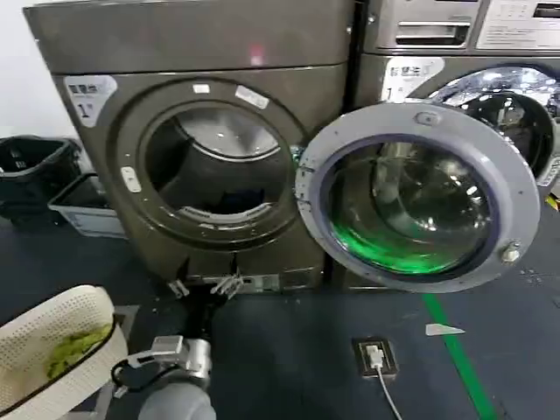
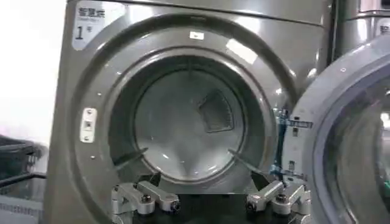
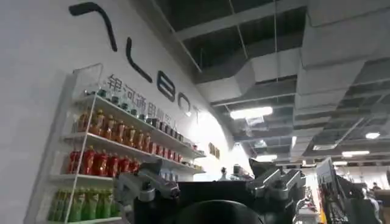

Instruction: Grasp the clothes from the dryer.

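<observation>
Our left gripper (image 1: 203, 285) hangs spread and empty just below the drum mouth of the dryer (image 1: 210, 131), whose door (image 1: 418, 197) stands swung open. Inside, low in the drum, we see the dark clothes (image 1: 236, 203). Our right gripper (image 3: 210, 185), also spread, points toward a shelf of bottles (image 3: 103, 155).

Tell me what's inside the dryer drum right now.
Through the open mouth of the dryer, the head view shows a dark navy garment, the clothes, low in the drum. From the left wrist view the drum floor is hidden behind the door rim and the left pincer.
</observation>
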